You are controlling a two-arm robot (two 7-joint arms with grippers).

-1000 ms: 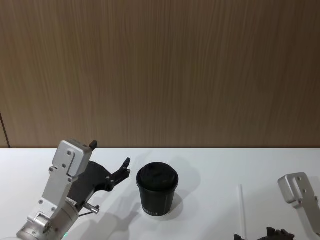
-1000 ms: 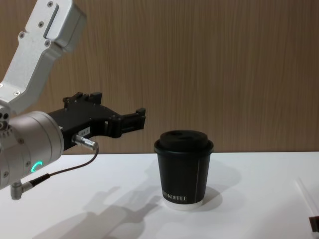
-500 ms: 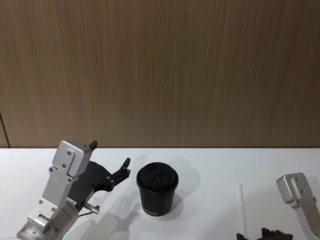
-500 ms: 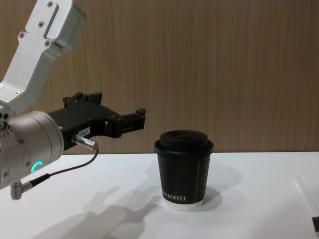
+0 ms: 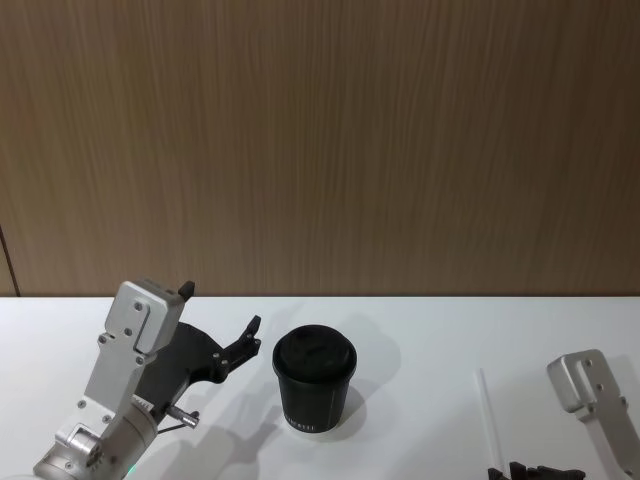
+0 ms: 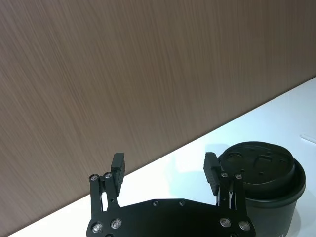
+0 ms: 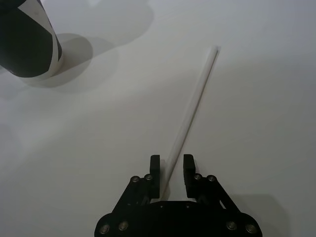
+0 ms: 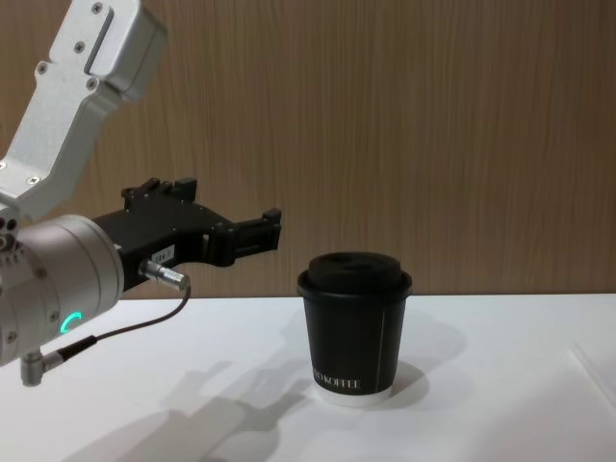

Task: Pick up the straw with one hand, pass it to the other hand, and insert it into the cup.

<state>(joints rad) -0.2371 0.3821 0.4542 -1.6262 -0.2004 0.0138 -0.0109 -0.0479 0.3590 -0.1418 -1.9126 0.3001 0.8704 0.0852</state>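
Observation:
The black lidded cup (image 5: 314, 380) stands on the white table, and the left wrist view shows its domed lid (image 6: 261, 165). A thin white straw (image 5: 486, 420) lies flat to the right of the cup. In the right wrist view the straw (image 7: 197, 98) runs away from my right gripper (image 7: 171, 167), whose open fingers straddle its near end with a small gap on each side. My left gripper (image 5: 221, 306) hovers just left of the cup. Its fingers (image 6: 117, 165) are spread wide and hold nothing.
The white table (image 5: 420, 325) ends at a brown wood-panel wall (image 5: 320, 150). My left arm's silver link (image 5: 125, 350) rises at the front left, and the right arm's silver link (image 5: 585, 385) sits at the front right.
My right gripper has sunk lower at the head view's bottom edge and left the chest view's lower right corner. The left arm and cup have not moved, but the straw's near end has swung a little to the right.

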